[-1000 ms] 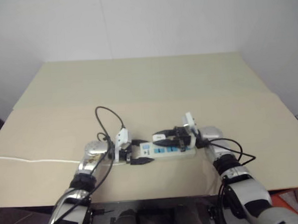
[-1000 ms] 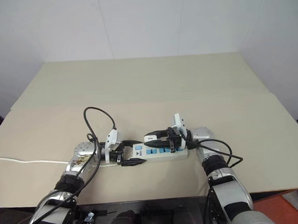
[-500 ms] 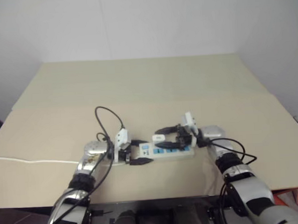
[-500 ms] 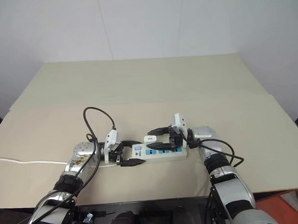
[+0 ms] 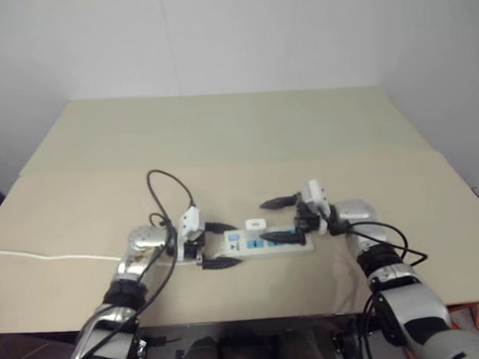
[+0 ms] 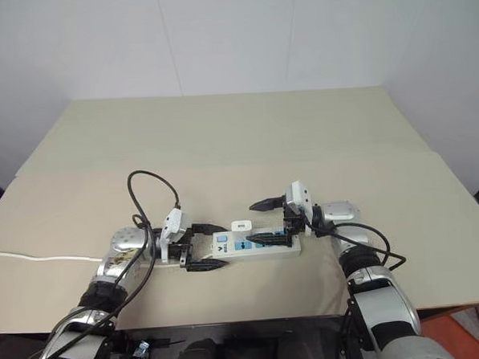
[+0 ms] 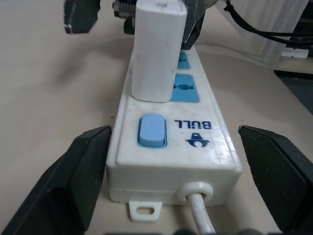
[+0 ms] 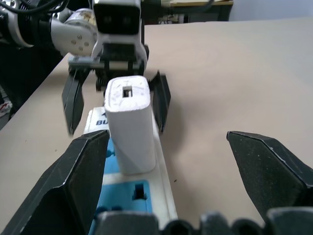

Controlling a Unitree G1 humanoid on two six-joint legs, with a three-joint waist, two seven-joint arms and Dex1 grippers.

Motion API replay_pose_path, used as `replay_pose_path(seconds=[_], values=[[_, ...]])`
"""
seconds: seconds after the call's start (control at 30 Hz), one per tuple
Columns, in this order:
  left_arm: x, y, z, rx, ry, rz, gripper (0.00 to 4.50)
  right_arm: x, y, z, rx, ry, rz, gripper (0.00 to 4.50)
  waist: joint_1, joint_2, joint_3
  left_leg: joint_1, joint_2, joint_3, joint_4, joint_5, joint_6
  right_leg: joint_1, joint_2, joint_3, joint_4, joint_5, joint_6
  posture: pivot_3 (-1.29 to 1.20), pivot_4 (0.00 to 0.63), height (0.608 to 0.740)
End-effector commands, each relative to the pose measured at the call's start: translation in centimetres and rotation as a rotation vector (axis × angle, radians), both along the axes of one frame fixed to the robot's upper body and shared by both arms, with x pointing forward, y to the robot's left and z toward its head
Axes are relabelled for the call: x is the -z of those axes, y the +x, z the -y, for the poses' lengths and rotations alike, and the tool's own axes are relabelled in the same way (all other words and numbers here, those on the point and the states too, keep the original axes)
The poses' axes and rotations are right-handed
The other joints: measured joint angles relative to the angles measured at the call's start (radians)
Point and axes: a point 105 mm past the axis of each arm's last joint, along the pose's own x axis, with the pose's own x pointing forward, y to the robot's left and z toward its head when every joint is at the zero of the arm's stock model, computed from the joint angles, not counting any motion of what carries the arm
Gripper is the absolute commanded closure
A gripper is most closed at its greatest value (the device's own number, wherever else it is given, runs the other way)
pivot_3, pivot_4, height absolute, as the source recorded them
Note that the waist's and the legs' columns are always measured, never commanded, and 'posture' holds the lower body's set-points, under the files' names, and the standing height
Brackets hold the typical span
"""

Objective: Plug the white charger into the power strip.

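White charger (image 7: 156, 54) stands upright in the strip (image 7: 173, 156) socket next to the blue switch (image 7: 150, 131), at the strip's left end on the tan table (image 5: 237, 131), so the plug-in looks done; what's left is probably just clearing the arms. Left gripper (image 6: 196, 247) sits at the strip's left end, pointing right, jaws wide and straddling the strip with nothing held. Right gripper (image 6: 264, 221) sits at the right end, pointing left at the charger, jaws also wide and empty.
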Motion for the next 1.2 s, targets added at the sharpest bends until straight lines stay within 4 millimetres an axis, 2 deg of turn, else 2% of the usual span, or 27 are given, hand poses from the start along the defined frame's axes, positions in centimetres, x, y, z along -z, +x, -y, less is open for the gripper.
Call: replay_pose_path(seconds=[0.03, 0.13, 0.23, 0.3, 0.4, 0.53, 0.6, 0.7, 0.93, 1.2], values=[[-3.6, -0.1, -2.1, -0.101, -0.117, 0.154, 0.03, 1.8, -1.1, 1.2, 0.006, -0.047, -0.055, 0.00, -0.001, 0.000, 0.000, 0.000, 0.000, -0.001, -0.001, 0.000, 0.000, 0.000, 0.000, 0.000, 0.000, 0.000, 0.000, 0.00, 0.150, 0.740], [-5.5, -1.6, -5.0, -0.142, -0.121, 0.177, 0.03, 0.4, -1.1, 2.1, 0.035, -0.028, -0.016, 0.00, -0.002, 0.000, 0.000, 0.000, 0.002, -0.006, -0.004, 0.000, 0.000, -0.002, -0.002, 0.001, 0.000, -0.001, -0.001, 0.00, 0.150, 0.740], [-8.4, -3.1, -9.3, -0.211, -0.135, 0.177, 0.03, -2.3, -1.0, 4.6, 0.113, -0.035, 0.028, 0.00, -0.001, 0.002, 0.002, -0.002, 0.001, -0.006, -0.006, 0.000, 0.000, -0.006, -0.006, 0.000, 0.001, -0.001, -0.002, 0.00, 0.150, 0.740], [-9.5, -3.5, -11.3, -0.267, -0.099, 0.206, 0.03, -4.0, -1.6, 6.3, 0.119, -0.042, 0.082, 0.00, 0.006, 0.005, 0.006, -0.004, -0.001, -0.006, -0.006, 0.000, -0.001, -0.008, -0.011, -0.002, 0.001, -0.002, -0.002, 0.00, 0.150, 0.740], [-9.9, -4.2, -14.3, -0.349, -0.001, 0.227, 0.03, -6.2, -3.0, 9.4, 0.155, -0.093, 0.171, 0.00, 0.006, 0.010, 0.010, -0.006, -0.003, -0.002, -0.006, 0.001, -0.001, -0.010, -0.014, -0.002, -0.001, -0.003, 0.000, 0.00, 0.150, 0.740], [-9.0, -5.9, -16.9, -0.425, 0.071, 0.168, 0.03, -7.6, -5.1, 14.1, 0.248, -0.207, 0.209, 0.00, 0.005, 0.010, 0.010, -0.012, -0.003, 0.001, -0.007, 0.000, -0.001, -0.015, -0.013, -0.002, -0.002, -0.004, 0.003, 0.00, 0.150, 0.740], [-8.7, -6.4, -17.5, -0.456, 0.094, 0.156, 0.03, -7.9, -5.9, 15.4, 0.279, -0.253, 0.209, 0.00, 0.005, 0.010, 0.011, -0.015, -0.003, 0.002, -0.008, 0.000, 0.000, -0.017, -0.013, -0.002, -0.003, -0.005, 0.003, 0.00, 0.150, 0.740], [-8.5, -7.0, -17.4, -0.448, 0.076, 0.140, 0.03, -8.2, -6.9, 16.1, 0.304, -0.283, 0.237, 0.00, 0.004, 0.009, 0.012, -0.014, -0.003, 0.005, -0.008, 0.000, 0.000, -0.017, -0.012, -0.003, -0.002, -0.005, 0.003, 0.00, 0.150, 0.740], [-8.1, -6.5, -16.8, -0.441, 0.063, 0.135, 0.03, -8.4, -7.8, 16.2, 0.343, -0.296, 0.252, 0.00, 0.001, 0.009, 0.013, -0.011, -0.002, 0.009, -0.006, 0.000, -0.001, -0.014, -0.012, -0.001, -0.001, -0.008, 0.009, 0.00, 0.150, 0.740], [-8.1, -6.4, -16.8, -0.442, 0.069, 0.126, 0.03, -8.4, -8.3, 16.9, 0.364, -0.329, 0.223, 0.00, 0.004, 0.008, 0.013, -0.014, -0.002, 0.009, -0.006, 0.000, -0.001, -0.016, -0.012, -0.001, -0.002, -0.005, 0.003, 0.00, 0.150, 0.740]])
